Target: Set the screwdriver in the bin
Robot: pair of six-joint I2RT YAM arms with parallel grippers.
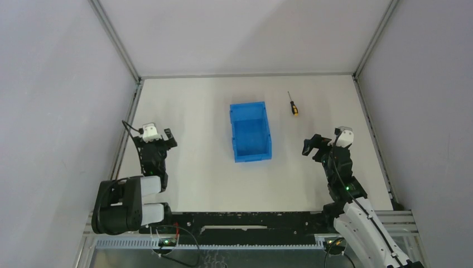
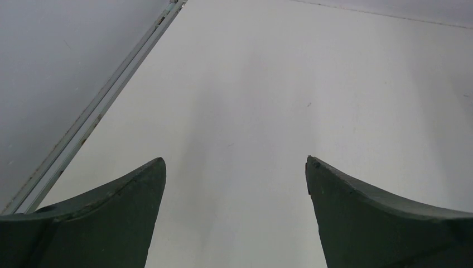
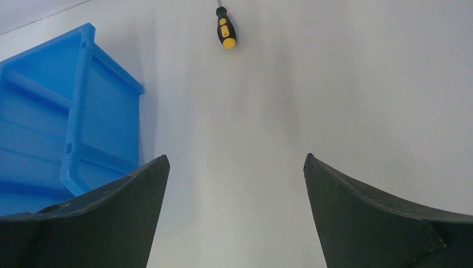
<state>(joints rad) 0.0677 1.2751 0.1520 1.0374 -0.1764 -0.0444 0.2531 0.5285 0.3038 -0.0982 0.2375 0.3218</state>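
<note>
One screwdriver (image 1: 293,106) lies near bin (image 1: 247,105).

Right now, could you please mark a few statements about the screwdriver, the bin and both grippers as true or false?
1. The screwdriver lies inside the bin. False: it lies on the table, apart from the bin, to its right in the top view.
2. The right gripper is open and empty. True.
3. The left gripper is shut on the screwdriver. False: it is open and holds nothing.
4. The screwdriver's handle points toward the near table edge. True.
</note>
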